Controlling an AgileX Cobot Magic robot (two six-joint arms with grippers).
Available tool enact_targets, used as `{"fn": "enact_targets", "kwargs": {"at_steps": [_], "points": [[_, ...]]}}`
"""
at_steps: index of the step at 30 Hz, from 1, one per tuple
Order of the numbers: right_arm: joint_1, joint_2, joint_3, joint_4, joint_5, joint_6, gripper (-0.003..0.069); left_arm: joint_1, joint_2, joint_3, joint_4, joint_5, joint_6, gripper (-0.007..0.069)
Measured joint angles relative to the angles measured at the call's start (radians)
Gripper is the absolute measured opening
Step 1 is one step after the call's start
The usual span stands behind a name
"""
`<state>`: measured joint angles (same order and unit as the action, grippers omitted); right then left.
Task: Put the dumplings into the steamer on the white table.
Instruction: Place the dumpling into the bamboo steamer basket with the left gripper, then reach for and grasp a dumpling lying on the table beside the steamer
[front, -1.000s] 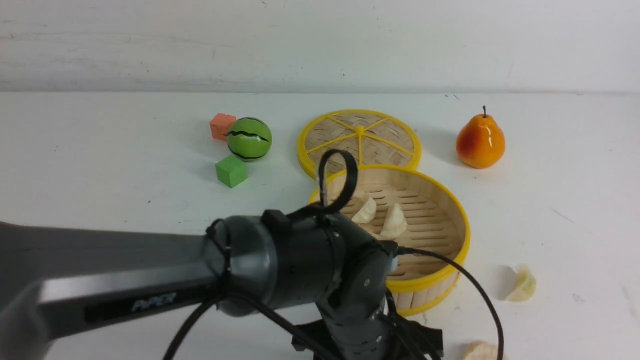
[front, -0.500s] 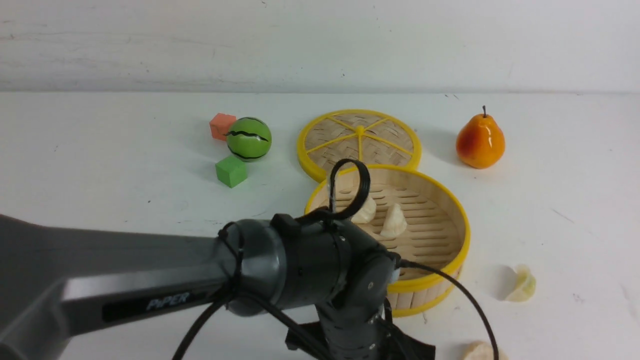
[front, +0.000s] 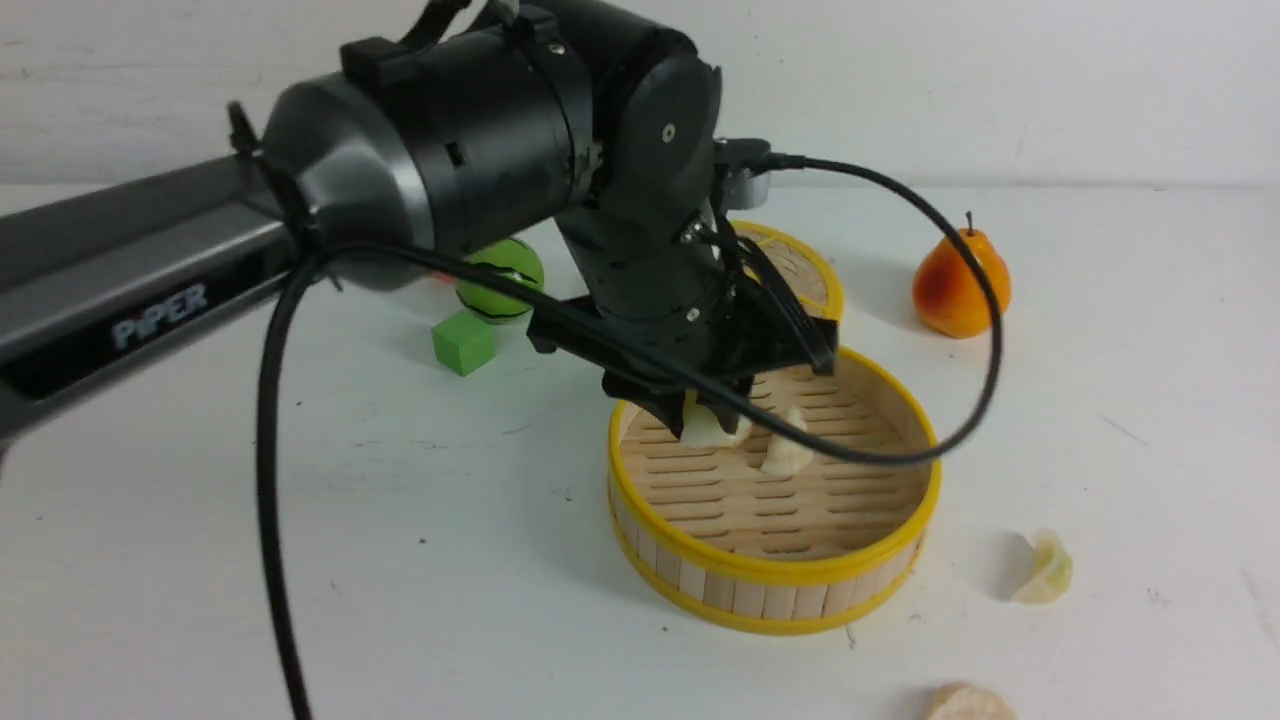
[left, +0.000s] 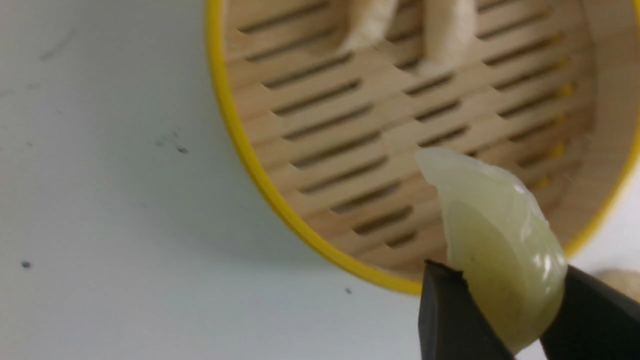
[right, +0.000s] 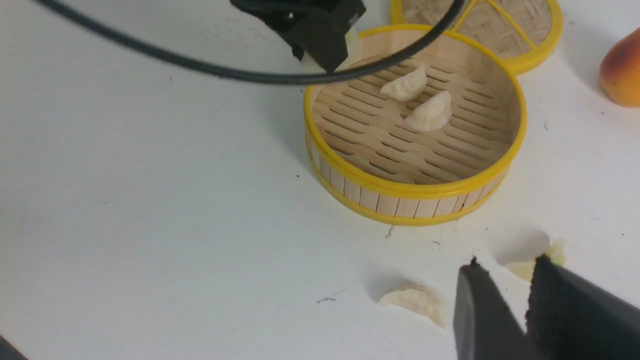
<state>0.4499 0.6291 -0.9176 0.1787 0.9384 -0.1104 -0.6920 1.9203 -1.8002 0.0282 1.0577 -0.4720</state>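
My left gripper (front: 700, 415) hangs over the back-left rim of the steamer (front: 770, 575) on the white table (front: 300, 480). It is shut on a pale-greenish dumpling (left: 500, 235), whose free end sticks out past the black fingertips (left: 442, 300) above the slatted floor. Two cream dumplings (right: 404, 85) (right: 430, 112) lie inside the steamer. Two more lie on the table to its front right (front: 1045, 572) (front: 965, 702). My right gripper (right: 505, 262) hovers off to the near side of those two. Its jaws stand a little apart, with nothing between them.
The flat woven lid (front: 805, 270) lies just behind the steamer, partly hidden by my left arm. An orange pear (front: 960, 283) stands at the back right. A green cube (front: 462, 342) and a striped green ball (front: 510, 270) sit at the back left.
My left arm has risen from low by the table's near edge and swung back over the steamer's left rim, bringing the dumpling. The two dumplings on the table have not moved.
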Motion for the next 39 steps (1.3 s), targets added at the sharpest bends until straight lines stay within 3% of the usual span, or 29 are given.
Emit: {"fn": "enact_targets", "kwargs": {"at_steps": [14,17,22,27,32,35,39], "points": [[0.0,0.0,0.017,-0.004,-0.017,0.0,0.017,0.049,0.255,-0.064,0.038,-0.109,0.02,0.0236],[0.0,0.0,0.017,-0.004,-0.019,0.0,0.017,0.049,0.264,-0.064,0.04,-0.122,0.019,0.0288],[0.0,0.0,0.017,-0.009,-0.01,0.0,0.0178,0.049,0.269,-0.089,0.04,-0.082,0.018,0.0471],[0.0,0.0,0.014,-0.063,0.031,0.0,0.0176,0.047,0.255,-0.216,0.042,0.123,0.075,0.0506],[0.0,0.039,-0.028,-0.14,0.135,-0.003,0.0101,0.036,0.143,-0.265,0.048,0.169,0.179,0.044],[0.0,0.095,-0.046,-0.148,0.183,-0.024,0.0003,0.03,0.019,-0.271,0.046,0.181,0.208,0.0331],[0.0,0.165,-0.048,-0.108,0.206,-0.073,-0.0021,0.03,-0.14,-0.203,0.046,0.185,0.242,0.017]]}}
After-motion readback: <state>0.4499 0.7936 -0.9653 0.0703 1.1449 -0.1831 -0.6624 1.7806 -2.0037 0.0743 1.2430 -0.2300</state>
